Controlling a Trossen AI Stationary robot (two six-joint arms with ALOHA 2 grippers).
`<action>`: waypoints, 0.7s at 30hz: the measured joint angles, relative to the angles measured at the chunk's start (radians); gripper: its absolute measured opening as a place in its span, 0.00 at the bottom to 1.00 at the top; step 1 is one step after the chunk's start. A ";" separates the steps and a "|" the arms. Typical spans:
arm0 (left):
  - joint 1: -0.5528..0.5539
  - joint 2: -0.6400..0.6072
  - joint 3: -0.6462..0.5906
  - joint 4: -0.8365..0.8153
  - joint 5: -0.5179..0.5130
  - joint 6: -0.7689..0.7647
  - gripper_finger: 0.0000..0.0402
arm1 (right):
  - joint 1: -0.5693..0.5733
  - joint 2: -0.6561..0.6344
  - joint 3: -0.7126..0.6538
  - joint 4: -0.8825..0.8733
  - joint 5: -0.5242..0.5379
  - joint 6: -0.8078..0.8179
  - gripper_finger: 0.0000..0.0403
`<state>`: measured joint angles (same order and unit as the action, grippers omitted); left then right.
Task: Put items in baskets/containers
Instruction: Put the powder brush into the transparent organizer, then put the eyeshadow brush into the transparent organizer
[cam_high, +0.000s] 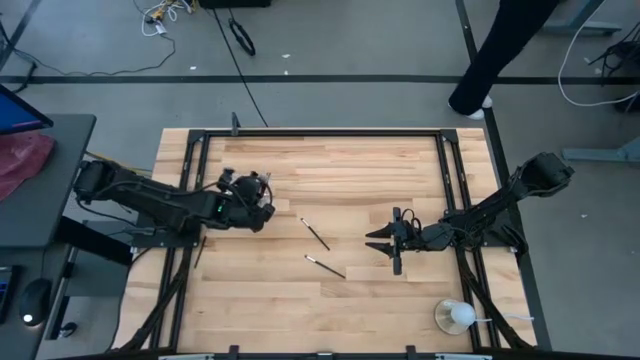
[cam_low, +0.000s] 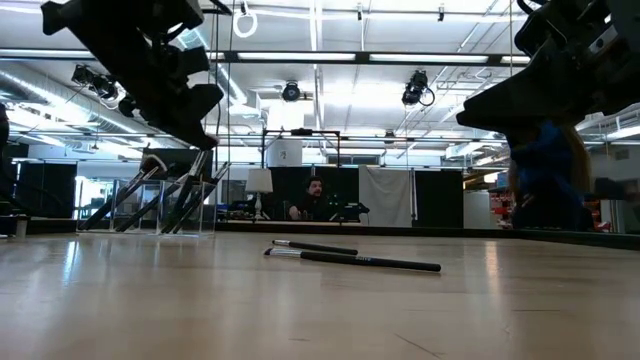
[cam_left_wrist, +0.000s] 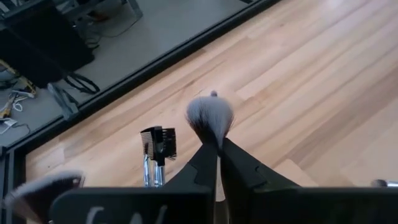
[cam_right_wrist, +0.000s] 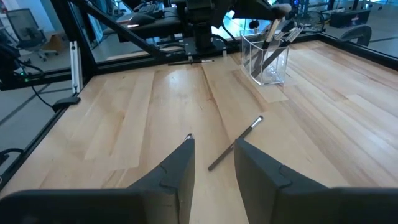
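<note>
A clear plastic holder (cam_low: 185, 208) (cam_right_wrist: 267, 59) stands at the table's left and holds several brushes that lean in it, heads up. My left gripper (cam_left_wrist: 217, 152) (cam_low: 200, 135) hangs right over it, closed on a brush with a fluffy grey head (cam_left_wrist: 210, 117). Beside that head show a comb-ended brush (cam_left_wrist: 158, 143) and another brush head (cam_left_wrist: 43, 190). Two thin dark brushes (cam_high: 315, 233) (cam_high: 325, 265) lie flat on the wood at mid-table. My right gripper (cam_high: 383, 240) (cam_right_wrist: 214, 165) stands open to their right, holding nothing. My left gripper pinches the fluffy brush just below its bristle head (cam_left_wrist: 214, 144) between its two fingertips. The head sticks out past the fingers. The handle is hidden behind the fingers, so how far it reaches into the holder cannot be told.
A white round object on a dish (cam_high: 455, 316) sits near the front right corner. Black frame rails (cam_high: 320, 131) run along the table's edges. A person stands beyond the far right corner (cam_high: 500, 50). Bare wood lies around the two loose brushes.
</note>
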<state>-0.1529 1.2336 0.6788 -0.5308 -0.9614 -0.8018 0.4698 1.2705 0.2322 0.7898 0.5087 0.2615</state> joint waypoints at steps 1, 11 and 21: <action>0.006 0.004 0.000 0.005 0.007 -0.002 0.05 | 0.000 0.000 0.000 0.000 0.000 0.000 0.28; 0.100 0.017 0.000 0.000 0.095 -0.007 0.17 | 0.000 0.000 0.000 -0.004 0.000 0.000 0.28; 0.113 -0.007 0.093 -0.189 0.424 -0.047 0.30 | 0.000 0.000 0.000 -0.007 0.000 0.000 0.28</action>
<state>-0.0400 1.2263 0.7718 -0.7201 -0.5369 -0.8486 0.4702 1.2705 0.2323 0.7829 0.5085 0.2615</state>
